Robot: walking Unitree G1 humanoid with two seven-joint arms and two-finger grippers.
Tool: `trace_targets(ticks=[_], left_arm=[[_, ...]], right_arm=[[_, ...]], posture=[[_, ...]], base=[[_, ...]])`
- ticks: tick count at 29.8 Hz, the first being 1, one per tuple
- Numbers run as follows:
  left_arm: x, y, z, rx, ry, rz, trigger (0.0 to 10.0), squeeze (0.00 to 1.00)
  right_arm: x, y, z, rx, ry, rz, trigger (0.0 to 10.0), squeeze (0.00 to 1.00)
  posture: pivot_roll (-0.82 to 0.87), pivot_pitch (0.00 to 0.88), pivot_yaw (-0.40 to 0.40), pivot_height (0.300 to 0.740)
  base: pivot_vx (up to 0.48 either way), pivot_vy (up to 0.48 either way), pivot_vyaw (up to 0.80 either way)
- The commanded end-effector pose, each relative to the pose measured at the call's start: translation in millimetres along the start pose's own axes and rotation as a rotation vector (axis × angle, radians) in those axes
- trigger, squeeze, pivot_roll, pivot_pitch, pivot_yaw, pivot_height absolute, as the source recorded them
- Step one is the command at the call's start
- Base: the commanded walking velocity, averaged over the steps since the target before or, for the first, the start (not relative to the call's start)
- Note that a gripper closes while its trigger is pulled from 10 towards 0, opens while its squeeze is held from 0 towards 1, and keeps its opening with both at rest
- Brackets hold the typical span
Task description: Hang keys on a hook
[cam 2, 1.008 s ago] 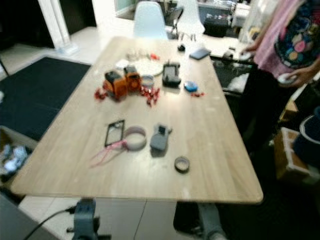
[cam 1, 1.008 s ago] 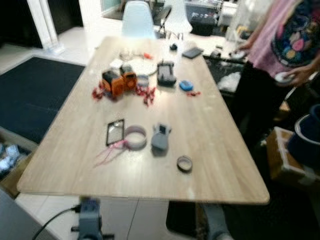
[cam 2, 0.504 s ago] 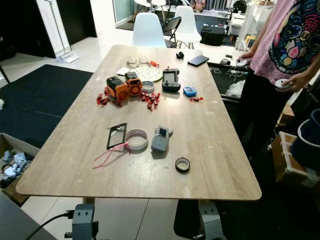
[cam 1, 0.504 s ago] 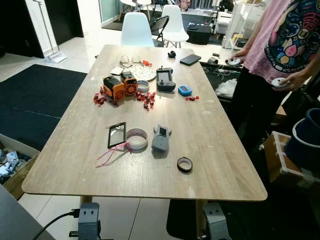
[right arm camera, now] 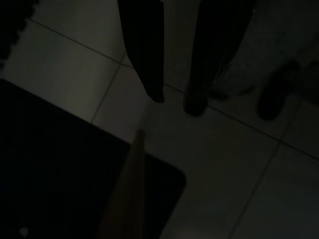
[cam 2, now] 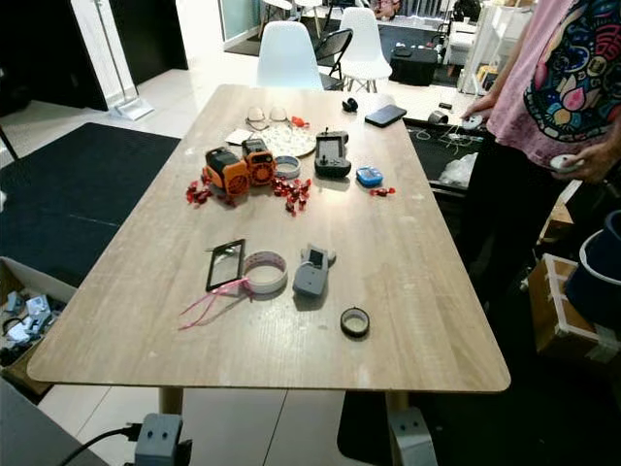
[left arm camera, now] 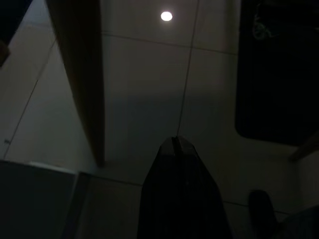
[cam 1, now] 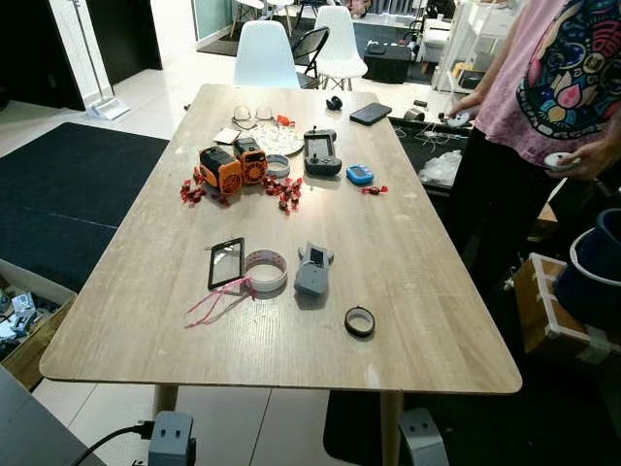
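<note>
A long wooden table point(cam 1: 417, 282) stands before me. Near its front lies a pink strap point(cam 1: 218, 299), beside a whitish tape roll point(cam 1: 265, 270) and a black-framed phone-like slab point(cam 1: 225, 262); whether keys hang on the strap is too small to tell. A grey device point(cam 1: 312, 269) and a small black ring point(cam 1: 359, 320) lie to their right. Both arms hang low over the tiled floor. In the dark left wrist view my left gripper point(left arm camera: 175, 144) is shut with nothing in it. My right gripper point(right arm camera: 175, 102) is open, its fingers apart over a tile seam.
Mid-table are two orange gadgets point(cam 1: 231, 167), red bits, a black controller point(cam 1: 320, 150), a blue item point(cam 1: 359, 175) and a plate point(cam 1: 277, 141). A person point(cam 1: 553, 87) stands at the right side. Chairs point(cam 1: 267, 58) are at the far end, a box point(cam 1: 19, 320) on the left, a bucket point(cam 1: 597, 272) on the right.
The head view was blurred a second ago and is now sharp and steady. The person's near hand has shifted slightly to the right. Nothing on the table has moved.
</note>
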State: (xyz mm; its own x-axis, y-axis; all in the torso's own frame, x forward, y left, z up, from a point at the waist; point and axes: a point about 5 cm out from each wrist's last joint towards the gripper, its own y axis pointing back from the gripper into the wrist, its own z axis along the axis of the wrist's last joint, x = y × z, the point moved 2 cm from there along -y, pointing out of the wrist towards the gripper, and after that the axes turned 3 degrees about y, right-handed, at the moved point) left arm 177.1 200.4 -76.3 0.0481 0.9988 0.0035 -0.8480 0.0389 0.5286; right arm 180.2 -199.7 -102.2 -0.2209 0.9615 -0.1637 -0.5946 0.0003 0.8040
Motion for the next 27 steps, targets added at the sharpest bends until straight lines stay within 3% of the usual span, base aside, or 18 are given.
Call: trace_targets(ticks=[1,3,12,17,22,27], left_arm=[[7.3,9.4,-11.6,0.042,-0.054,-0.017,10.0,0.0],[8.0,10.5,-12.7,0.045,-0.058,-0.017,10.0,0.0],[6.4,11.5,-11.9,0.023,-0.027,-0.044,10.0,0.0],[2.0,9.3,-9.7,0.018,-0.032,-0.09,10.0,0.0],[5.2,12.0,-9.7,0.002,-0.041,-0.091,10.0,0.0],[26.9,26.1,-11.7,-0.032,-0.065,-0.059,10.0,0.0]], right_arm=[[-14.5,7.3,-26.3,0.098,0.011,-0.044,10.0,0.0],[-17.1,8.7,-30.1,0.111,0.01,-0.054,10.0,0.0],[-57.6,29.4,-68.2,0.217,-0.036,-0.188,10.0,0.0],[-69.1,31.1,-63.4,0.17,-0.095,-0.246,10.0,0.0],[-98.4,38.7,-59.3,0.133,-0.163,-0.38,10.0,0.0],[-130.8,52.8,-59.4,0.097,-0.188,-0.505,10.0,0.0]], posture=[[0.06,0.07,-0.056,0.74],[0.06,0.07,-0.056,0.74],[0.04,0.07,-0.05,0.74],[0.05,0.071,-0.052,0.74],[0.05,0.071,-0.053,0.74],[0.05,0.073,-0.056,0.74]], base=[[0.0,0.0,0.0],[0.0,0.0,0.0],[0.0,0.0,0.0],[0.0,0.0,0.0],[0.0,0.0,0.0],[0.0,0.0,0.0]])
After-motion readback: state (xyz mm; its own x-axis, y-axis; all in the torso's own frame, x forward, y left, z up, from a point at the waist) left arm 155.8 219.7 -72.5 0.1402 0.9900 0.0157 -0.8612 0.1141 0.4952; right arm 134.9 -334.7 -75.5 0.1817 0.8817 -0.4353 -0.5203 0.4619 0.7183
